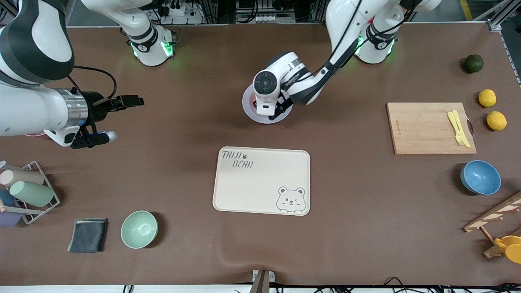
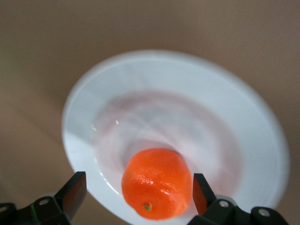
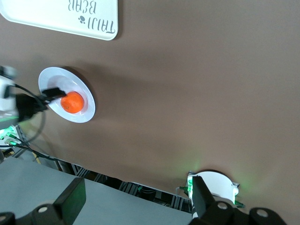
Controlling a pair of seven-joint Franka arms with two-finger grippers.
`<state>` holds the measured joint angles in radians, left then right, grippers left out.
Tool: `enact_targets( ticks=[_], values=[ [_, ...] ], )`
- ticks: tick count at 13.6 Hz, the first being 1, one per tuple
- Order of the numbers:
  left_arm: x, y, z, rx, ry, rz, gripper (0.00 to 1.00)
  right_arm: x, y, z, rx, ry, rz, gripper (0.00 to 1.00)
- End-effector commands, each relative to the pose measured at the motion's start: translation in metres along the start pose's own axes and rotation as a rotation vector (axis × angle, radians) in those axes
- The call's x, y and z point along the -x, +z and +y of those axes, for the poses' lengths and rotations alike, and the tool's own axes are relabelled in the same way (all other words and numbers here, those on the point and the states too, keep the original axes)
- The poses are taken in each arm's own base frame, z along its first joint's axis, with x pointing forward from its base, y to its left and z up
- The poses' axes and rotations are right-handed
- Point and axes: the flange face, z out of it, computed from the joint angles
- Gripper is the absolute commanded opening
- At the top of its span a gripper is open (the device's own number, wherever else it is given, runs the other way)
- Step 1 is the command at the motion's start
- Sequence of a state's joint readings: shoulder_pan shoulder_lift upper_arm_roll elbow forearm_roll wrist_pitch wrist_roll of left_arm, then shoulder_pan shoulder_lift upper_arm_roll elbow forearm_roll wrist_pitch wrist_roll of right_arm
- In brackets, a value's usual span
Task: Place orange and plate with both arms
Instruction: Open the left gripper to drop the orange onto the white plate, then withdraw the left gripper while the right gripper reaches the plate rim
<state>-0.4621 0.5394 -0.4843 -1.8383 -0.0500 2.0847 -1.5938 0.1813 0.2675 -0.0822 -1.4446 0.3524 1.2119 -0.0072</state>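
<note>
The pale plate [image 1: 249,110] lies on the brown table, farther from the front camera than the cream tray. The orange [image 2: 157,183] sits in the plate's sunken centre [image 2: 154,117]. In the front view the left arm's wrist hides it. My left gripper [image 2: 139,187] is low over the plate, open, with one finger on each side of the orange and a gap at only one. The right wrist view also shows the orange [image 3: 72,102] on the plate [image 3: 86,110]. My right gripper [image 1: 124,101] is open and empty, held up over bare table toward the right arm's end.
A cream bear tray [image 1: 244,191] lies nearer the front camera than the plate. A cutting board [image 1: 423,128] with a yellow fork, two lemons [image 1: 496,120], a dark green fruit [image 1: 473,63] and a blue bowl [image 1: 480,177] are toward the left arm's end. A mint bowl [image 1: 139,229], a dark cloth and a cup rack [image 1: 28,191] are toward the right arm's end.
</note>
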Motion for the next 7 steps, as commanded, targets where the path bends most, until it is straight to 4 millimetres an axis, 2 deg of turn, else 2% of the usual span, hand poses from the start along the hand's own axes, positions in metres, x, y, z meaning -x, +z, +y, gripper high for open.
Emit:
enact_targets(
  ticks=[1, 2, 4, 5, 7],
  values=[
    [-0.018, -0.123, -0.019, 0.115, -0.047, 0.066, 1.0, -0.02, 0.013, -0.023, 0.017, -0.058, 0.006, 1.0],
    [-0.038, -0.165, -0.026, 0.146, -0.079, 0.07, 1.0, -0.034, 0.02, -0.033, 0.007, -0.078, 0.039, 1.0],
    [-0.09, -0.241, -0.045, 0.196, -0.106, 0.072, 1.0, -0.044, 0.039, -0.063, -0.067, -0.119, 0.014, 1.0],
    [-0.127, -0.274, -0.06, 0.222, -0.087, 0.088, 1.0, -0.047, 0.051, -0.076, -0.093, -0.132, -0.01, 1.0],
    [-0.181, -0.331, -0.096, 0.291, -0.024, 0.129, 1.0, -0.059, 0.078, -0.08, -0.1, -0.13, -0.062, 1.0]
  ],
)
